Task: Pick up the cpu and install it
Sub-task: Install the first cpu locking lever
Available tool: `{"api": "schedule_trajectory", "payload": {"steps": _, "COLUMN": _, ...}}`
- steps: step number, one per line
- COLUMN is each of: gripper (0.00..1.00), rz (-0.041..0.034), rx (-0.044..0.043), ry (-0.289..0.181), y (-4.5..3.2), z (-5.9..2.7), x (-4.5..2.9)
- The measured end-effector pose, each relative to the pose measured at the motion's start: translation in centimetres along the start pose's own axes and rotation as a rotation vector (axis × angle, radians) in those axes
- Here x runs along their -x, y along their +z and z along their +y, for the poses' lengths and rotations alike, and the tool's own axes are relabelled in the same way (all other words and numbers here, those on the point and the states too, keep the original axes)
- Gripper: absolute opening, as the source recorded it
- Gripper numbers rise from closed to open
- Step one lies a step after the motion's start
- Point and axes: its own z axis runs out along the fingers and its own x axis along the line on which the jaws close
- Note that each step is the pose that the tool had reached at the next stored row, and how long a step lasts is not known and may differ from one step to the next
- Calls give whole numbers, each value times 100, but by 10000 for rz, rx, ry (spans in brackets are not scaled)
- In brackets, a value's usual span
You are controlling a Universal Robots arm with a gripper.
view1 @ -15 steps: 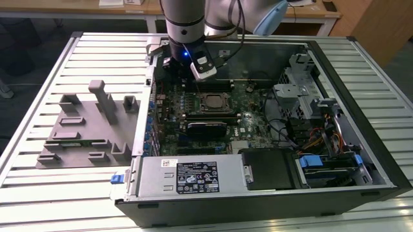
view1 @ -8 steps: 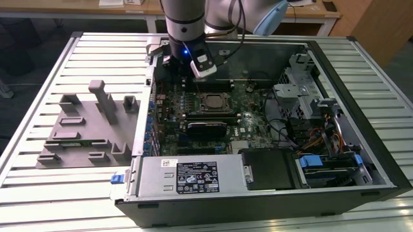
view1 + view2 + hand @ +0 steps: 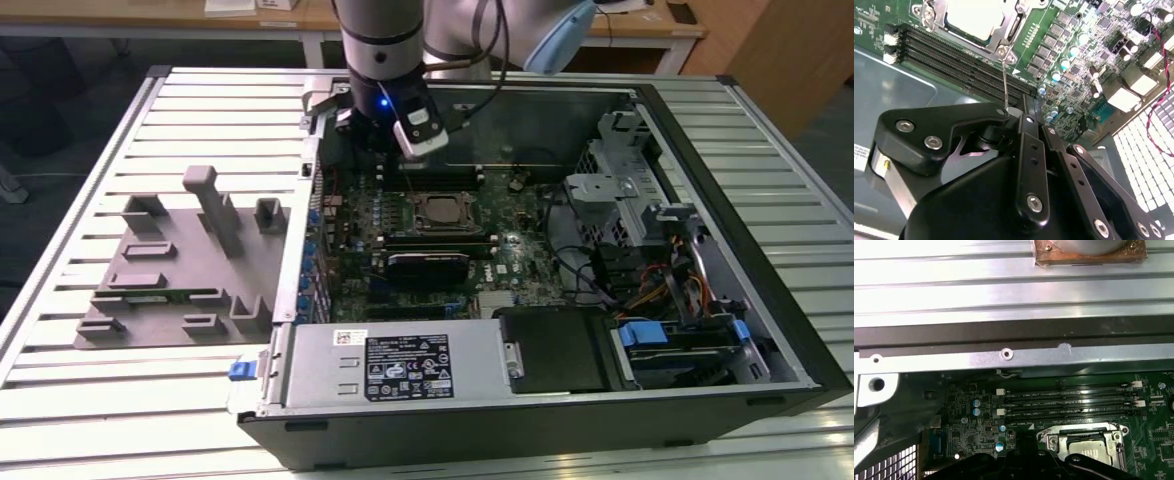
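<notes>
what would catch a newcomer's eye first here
The open computer case lies on the slatted table, its green motherboard exposed. The arm's gripper hangs above the board near the memory slots, and the silvery cpu sits in the metal-framed socket mid-board.

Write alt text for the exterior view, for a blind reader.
The arm's end effector hangs over the motherboard inside an open computer case on a slatted metal table, near the socket where the cpu sits. A grey moulded fixture lies at the exterior view's left.
</notes>
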Motion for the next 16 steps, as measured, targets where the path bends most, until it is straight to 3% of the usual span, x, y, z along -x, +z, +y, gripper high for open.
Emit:
{"api": "schedule_trajectory", "payload": {"steps": 4, "gripper": 11, "rz": 7, "rx": 92, "ry": 4, "y": -30, "z": 6, "x": 1}}
{"api": "schedule_trajectory", "payload": {"steps": 9, "gripper": 11, "rz": 7, "rx": 99, "ry": 4, "y": -30, "z": 6, "x": 1}}
{"api": "schedule_trajectory", "payload": {"steps": 16, "gripper": 11, "rz": 13, "rx": 172, "ry": 7, "y": -30, "z": 6, "x": 3}}
